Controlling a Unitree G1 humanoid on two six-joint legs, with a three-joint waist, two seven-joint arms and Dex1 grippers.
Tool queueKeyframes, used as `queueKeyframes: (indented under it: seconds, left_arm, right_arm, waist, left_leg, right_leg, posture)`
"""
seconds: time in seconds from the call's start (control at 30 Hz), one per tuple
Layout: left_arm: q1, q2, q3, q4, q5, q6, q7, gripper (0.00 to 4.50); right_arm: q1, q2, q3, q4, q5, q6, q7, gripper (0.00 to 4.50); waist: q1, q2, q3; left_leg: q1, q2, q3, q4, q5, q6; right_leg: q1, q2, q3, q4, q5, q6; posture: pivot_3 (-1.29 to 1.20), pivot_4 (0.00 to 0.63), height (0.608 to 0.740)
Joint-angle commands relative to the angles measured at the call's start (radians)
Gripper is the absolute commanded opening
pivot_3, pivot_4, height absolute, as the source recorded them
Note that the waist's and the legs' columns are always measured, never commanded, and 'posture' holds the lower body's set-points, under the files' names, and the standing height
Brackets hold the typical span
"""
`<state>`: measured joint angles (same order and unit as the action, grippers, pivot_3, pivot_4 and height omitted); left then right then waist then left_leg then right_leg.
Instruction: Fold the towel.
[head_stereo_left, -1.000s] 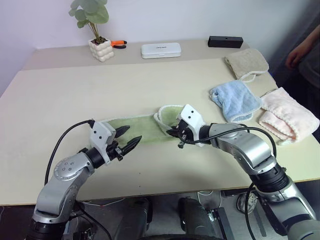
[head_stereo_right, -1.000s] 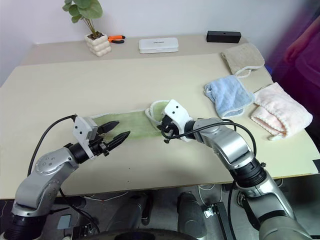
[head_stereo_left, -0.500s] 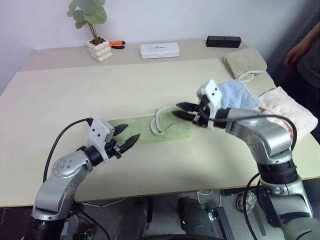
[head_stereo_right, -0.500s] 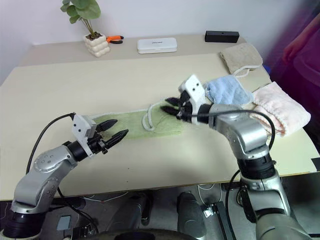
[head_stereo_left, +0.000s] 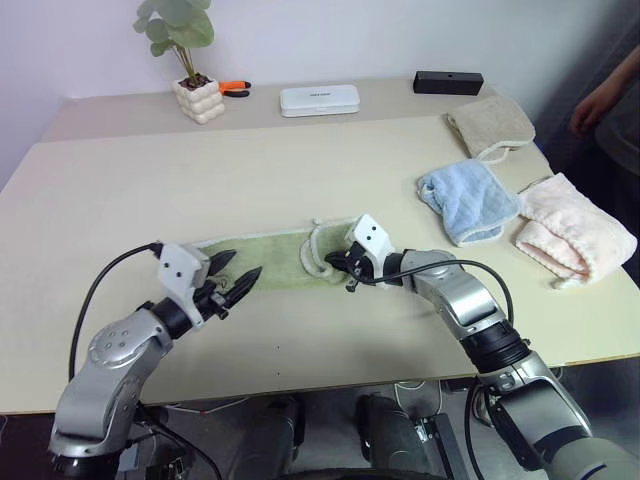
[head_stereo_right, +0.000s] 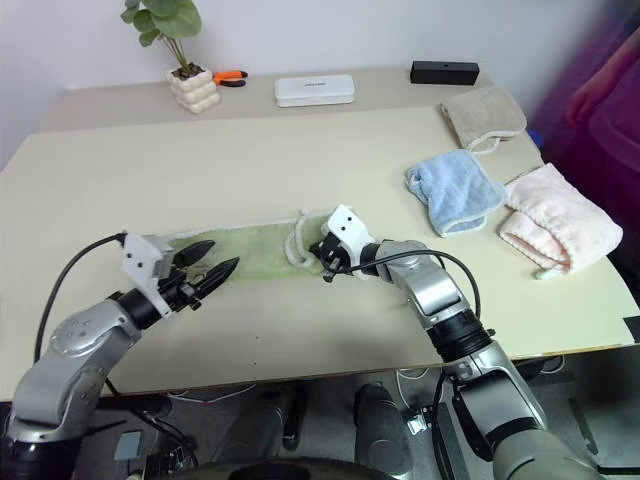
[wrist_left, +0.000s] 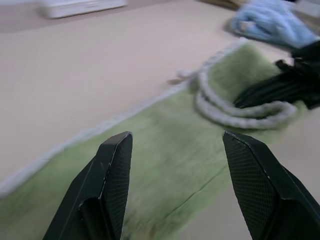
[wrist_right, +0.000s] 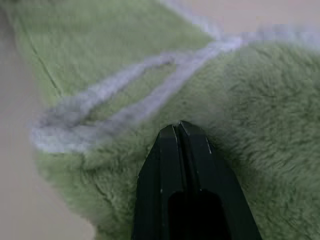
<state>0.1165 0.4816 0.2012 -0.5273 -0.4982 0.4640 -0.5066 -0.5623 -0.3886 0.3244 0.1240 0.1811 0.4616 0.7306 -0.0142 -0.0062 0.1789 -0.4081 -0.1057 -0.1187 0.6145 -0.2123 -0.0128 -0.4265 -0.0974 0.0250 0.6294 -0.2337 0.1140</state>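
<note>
The towel (head_stereo_left: 285, 262) is lying as a long green strip on the counter (head_stereo_left: 300, 170), its right end doubled over with whitish edging bunching up; the right gripper (head_stereo_left: 338, 262) is pressing into that folded end, jaws closed tight together; the left gripper (head_stereo_left: 235, 276) is hovering over the towel's left end, jaws about half open, holding nothing.

right end of the green towel (head_stereo_left: 275, 258) hidden under the right gripper (head_stereo_left: 337, 262). tips pressed into the fluff, so cannot tell if any cloth is pinched. person's arm (head_stereo_left: 606, 97) cut off by the picture's side. small orange thing (head_stereo_left: 237, 88) by the plant pot (head_stereo_left: 200, 99) too tiny to name. blue towel (wrist_left: 272, 25) blurry past the left gripper (wrist_left: 175, 145).
</note>
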Motion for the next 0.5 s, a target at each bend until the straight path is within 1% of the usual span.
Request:
queueKeyframes:
  seconds: [0.03, 0.1, 0.17, 0.2, 0.23, 0.27, 0.33, 0.4, 0.5]
  left_arm:
    - [0.051, -0.033, 0.083, -0.091, -0.089, 0.046, 0.058, 2.90]
    - [0.075, -0.047, 0.105, -0.111, -0.126, 0.072, 0.082, 2.90]
    - [0.140, -0.107, 0.166, -0.143, -0.282, 0.120, 0.137, 3.45]
    - [0.173, -0.136, 0.198, -0.155, -0.368, 0.138, 0.166, 3.78]
    - [0.200, -0.155, 0.223, -0.164, -0.437, 0.154, 0.190, 4.27]
    - [0.228, -0.166, 0.242, -0.170, -0.498, 0.165, 0.210, 4.50]
    - [0.281, -0.179, 0.267, -0.173, -0.596, 0.189, 0.255, 4.50]
    - [0.308, -0.182, 0.280, -0.155, -0.650, 0.207, 0.320, 4.50]
    - [0.324, -0.217, 0.281, -0.090, -0.759, 0.233, 0.479, 4.50]
  right_arm:
    - [-0.066, -0.005, -0.074, -0.031, 0.003, -0.063, 0.007, 0.28]
    - [-0.081, -0.017, -0.087, -0.041, -0.001, -0.084, 0.025, 0.89]
    - [-0.109, -0.044, -0.097, -0.091, 0.008, -0.132, 0.079, 1.88]
    - [-0.122, -0.056, -0.097, -0.112, 0.009, -0.154, 0.104, 2.34]
    - [-0.130, -0.066, -0.095, -0.127, 0.007, -0.172, 0.124, 2.91]
    - [-0.134, -0.072, -0.088, -0.141, 0.004, -0.189, 0.142, 3.37]
    - [-0.137, -0.077, -0.078, -0.172, 0.009, -0.211, 0.178, 4.38]
    - [-0.135, -0.074, -0.070, -0.191, 0.008, -0.231, 0.201, 4.45]
    - [-0.117, -0.062, -0.043, -0.211, -0.002, -0.271, 0.230, 4.45]
  waist:
    - [0.001, 0.000, 0.000]
    - [0.001, 0.000, 0.000]
    - [0.001, 0.000, 0.000]
    - [-0.001, 0.000, 0.000]
    - [-0.001, 0.000, 0.000]
    - [-0.001, 0.000, 0.000]
    - [0.001, 0.000, 0.000]
    - [0.001, 0.000, 0.000]
    - [0.004, -0.001, 0.000]
  left_leg:
    - [0.000, 0.000, 0.000, 0.000, 0.000, 0.000]
    - [0.000, 0.000, 0.000, 0.000, 0.000, 0.000]
    - [0.000, 0.000, 0.000, 0.000, 0.000, 0.000]
    - [0.000, 0.000, 0.000, 0.000, 0.000, 0.000]
    - [0.000, 0.000, 0.000, 0.000, 0.000, 0.000]
    - [0.000, 0.000, 0.000, 0.000, 0.000, 0.000]
    - [0.000, 0.001, 0.000, 0.000, 0.000, 0.000]
    - [0.000, 0.001, 0.000, 0.000, 0.000, 0.000]
    - [0.000, 0.001, 0.000, 0.001, 0.000, 0.000]
  right_leg:
    - [0.000, 0.000, 0.000, 0.000, 0.000, 0.000]
    - [0.000, 0.000, 0.000, 0.000, 0.000, 0.000]
    - [0.000, 0.000, 0.000, 0.000, 0.000, 0.000]
    - [0.000, 0.000, 0.000, -0.001, 0.000, 0.000]
    - [0.000, 0.000, 0.000, -0.001, 0.000, 0.000]
    - [0.000, 0.000, 0.000, -0.001, 0.000, 0.000]
    - [0.000, 0.000, 0.000, 0.000, 0.000, 0.000]
    - [0.000, -0.001, 0.000, 0.000, -0.002, -0.003]
    - [0.001, 0.000, 0.000, -0.001, -0.002, -0.003]
  posture:
    - [0.00, 0.150, 0.740]
    - [0.00, 0.150, 0.740]
    - [0.00, 0.150, 0.740]
    - [0.00, 0.150, 0.740]
    - [0.00, 0.150, 0.740]
    - [0.00, 0.150, 0.740]
    - [0.00, 0.150, 0.740]
    - [0.00, 0.150, 0.740]
    - [0.00, 0.150, 0.740]
